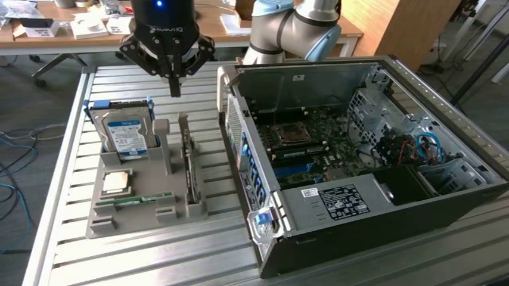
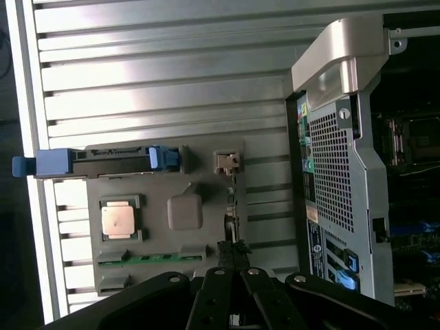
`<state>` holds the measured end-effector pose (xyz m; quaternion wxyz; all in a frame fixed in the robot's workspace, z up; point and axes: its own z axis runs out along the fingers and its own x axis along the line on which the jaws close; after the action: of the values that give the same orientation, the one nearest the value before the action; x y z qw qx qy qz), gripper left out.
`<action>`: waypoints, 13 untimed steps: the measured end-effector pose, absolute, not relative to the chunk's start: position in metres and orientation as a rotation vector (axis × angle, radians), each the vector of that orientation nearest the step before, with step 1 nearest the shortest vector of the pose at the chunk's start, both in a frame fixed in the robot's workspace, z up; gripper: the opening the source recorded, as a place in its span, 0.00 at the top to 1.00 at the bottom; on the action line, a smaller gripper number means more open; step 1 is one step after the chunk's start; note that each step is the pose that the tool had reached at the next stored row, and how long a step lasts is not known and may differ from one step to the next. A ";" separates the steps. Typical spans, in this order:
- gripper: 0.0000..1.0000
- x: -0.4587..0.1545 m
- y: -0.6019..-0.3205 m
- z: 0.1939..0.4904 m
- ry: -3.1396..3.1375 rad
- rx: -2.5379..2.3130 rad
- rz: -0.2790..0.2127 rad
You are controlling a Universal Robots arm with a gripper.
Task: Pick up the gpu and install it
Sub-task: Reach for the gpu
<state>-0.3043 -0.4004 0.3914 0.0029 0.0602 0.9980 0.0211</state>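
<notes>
Grey plastic is where your card sits. The moulded grey parts tray (image 1: 104, 225) on the slatted aluminium desk (image 1: 159, 256) holds the gpu (image 1: 188, 161), a thin dark circuit card. It stands on its long edge in a slot along the tray's side nearest the open black-and-silver computer case (image 1: 358, 196).

Your black robot hand (image 1: 175, 89) hangs above the tray with its fingers drawn together to a single point, and it grips nothing. In the exterior view the card lies below the hand. One end sits almost under the fingertips and the rest runs toward the camera, so the long axis goes far-to-near, roughly parallel with the case's perforated rear wall (image 1: 238, 149). From the wrist view you look straight down on the card's top edge, a thin dark line just off the fingers.

The clearances around the card look tight:
- On the exterior view's right, the case wall stands just beside the card's slot.
- On the exterior view's left, the tray's grey upright post (image 1: 163, 146) rises near the card.
- Beyond the post, the boxy silver hard drive with a blue-white label (image 1: 126, 134) stands upright.
- The square silver processor chip (image 1: 117, 182) lies flat and the narrow green memory stick (image 1: 135, 201) stands on its long edge, both well apart from the card.

Inside the case the green motherboard (image 1: 306, 149) lies open to view, with nothing seated over its blue slots that I can make out.
</notes>
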 end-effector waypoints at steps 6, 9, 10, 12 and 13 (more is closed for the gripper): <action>0.89 -0.304 -0.402 0.391 3.129 0.189 0.066; 0.89 -0.304 -0.403 0.391 3.129 0.188 0.066; 0.89 -0.304 -0.403 0.391 3.129 0.188 0.066; 0.89 -0.304 -0.405 0.391 3.129 0.189 0.066; 0.89 -0.304 -0.406 0.391 3.129 0.189 0.066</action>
<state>-0.3043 -0.4062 0.3914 0.0030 0.0601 0.9980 0.0211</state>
